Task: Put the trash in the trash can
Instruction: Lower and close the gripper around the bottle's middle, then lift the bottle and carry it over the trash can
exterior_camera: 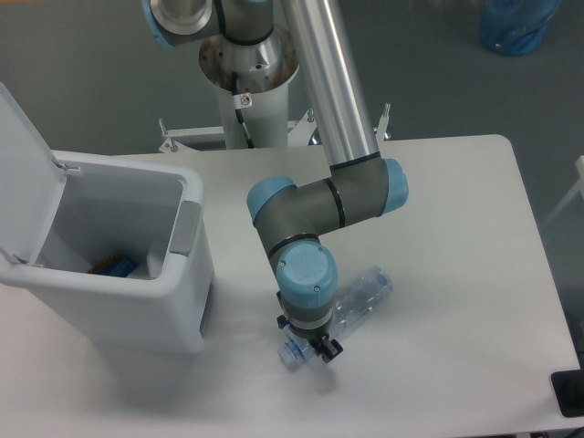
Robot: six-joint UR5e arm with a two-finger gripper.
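Fixed camera: the bottle (358, 299) lies on the table (456, 228), right of the open bin (137, 265). The gripper (310, 349) sits over its neck; grip unclear. Likely light, slick, crushable; the stiffer neck suits a hold

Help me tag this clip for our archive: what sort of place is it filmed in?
Probably a robotics lab or test room: an industrial arm on a pedestal beside a plain white table, bare grey floor, and a staged setup of a white bin and plastic bottle.
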